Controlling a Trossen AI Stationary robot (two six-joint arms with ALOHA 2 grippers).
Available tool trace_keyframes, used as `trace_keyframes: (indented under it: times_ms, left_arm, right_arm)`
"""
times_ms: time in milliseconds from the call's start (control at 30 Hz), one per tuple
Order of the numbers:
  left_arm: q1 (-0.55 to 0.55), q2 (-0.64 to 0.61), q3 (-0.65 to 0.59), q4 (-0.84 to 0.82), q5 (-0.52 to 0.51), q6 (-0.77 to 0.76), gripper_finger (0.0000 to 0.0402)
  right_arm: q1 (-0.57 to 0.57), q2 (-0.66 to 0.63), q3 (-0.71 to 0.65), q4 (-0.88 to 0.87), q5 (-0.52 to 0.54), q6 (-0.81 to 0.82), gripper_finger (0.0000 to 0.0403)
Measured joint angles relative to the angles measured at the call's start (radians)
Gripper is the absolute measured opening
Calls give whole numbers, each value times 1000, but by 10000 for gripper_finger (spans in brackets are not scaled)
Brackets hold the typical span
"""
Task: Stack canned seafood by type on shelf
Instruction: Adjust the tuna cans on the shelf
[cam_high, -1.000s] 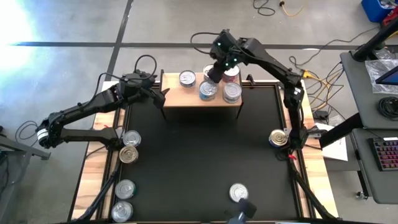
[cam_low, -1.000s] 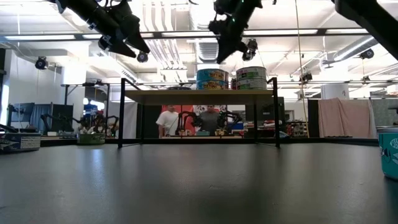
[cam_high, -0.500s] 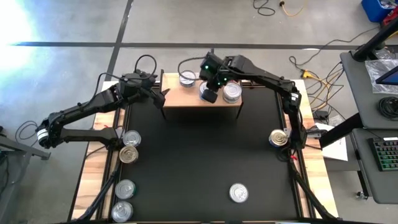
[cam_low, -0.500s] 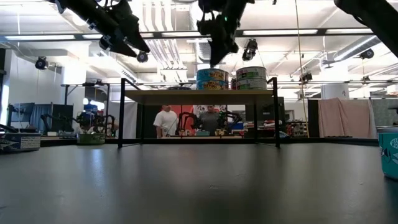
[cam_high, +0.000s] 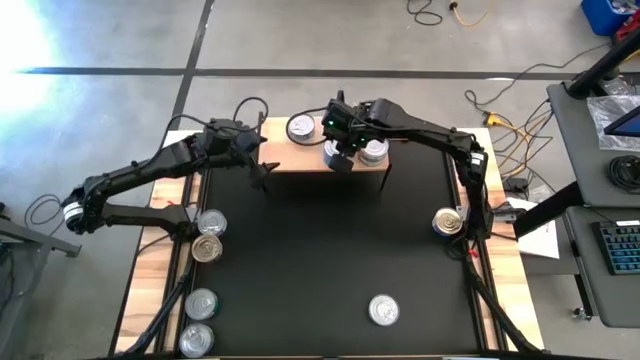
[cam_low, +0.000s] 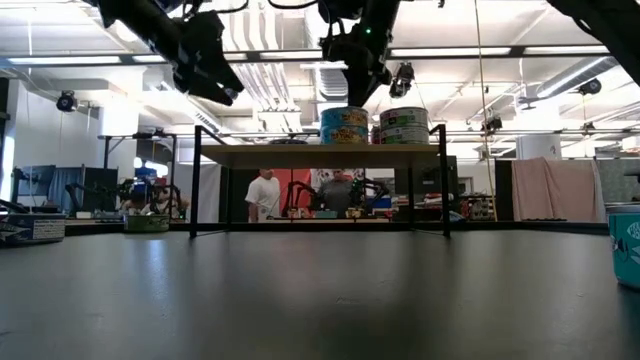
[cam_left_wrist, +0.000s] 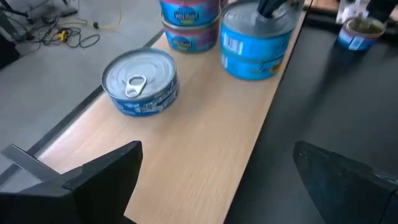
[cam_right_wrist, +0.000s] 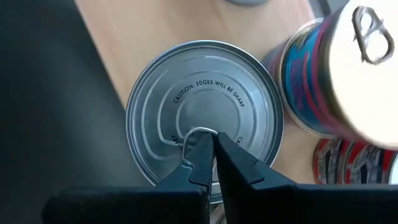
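1. Right gripper (cam_right_wrist: 208, 152) has come down over the last sec from above the shelf (cam_high: 300, 160) onto the front blue can (cam_right_wrist: 204, 112); fingers together, tips gripping its pull tab, prob to lift it
2. Left gripper (cam_left_wrist: 211, 180) hovers near the shelf's left end, fingers apart, empty
3. Shelf holds 5 stacks/cans; rest of cans (cam_high: 205, 248) on mat

Bright, even light falls from ceiling strip lights (cam_low: 450, 52). Strong white glare burns out the floor (cam_high: 25, 35) at the overhead picture's upper left corner. The near black mat (cam_low: 300, 300) is soft and blurred at table height. The tilted can top (cam_right_wrist: 367, 68) washes out pale and unfocused.
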Motion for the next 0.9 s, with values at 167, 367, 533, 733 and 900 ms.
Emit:
trace_keyframes:
  times_ms: [167, 367, 533, 733, 900]
  left_arm:
    - [-15, -1, 0, 10, 0, 10, 400]
    - [-19, -27, 0, 39, -1, 12, 400]
    - [-19, -28, 0, 60, -24, -8, 400]
    - [-41, -54, 0, 45, -27, -22, 400]
    - [-108, -123, 9, 38, -50, -53, 400]
  right_arm:
    - [0, -55, -4, -26, 1, 13, 12]
    - [0, -112, -2, 61, 12, 30, 12]
    - [-1, -102, -3, 123, -117, 39, 12]
    - [-13, -73, -102, 76, -118, 13, 12]
    - [1, -82, -83, 246, -156, 2, 12]
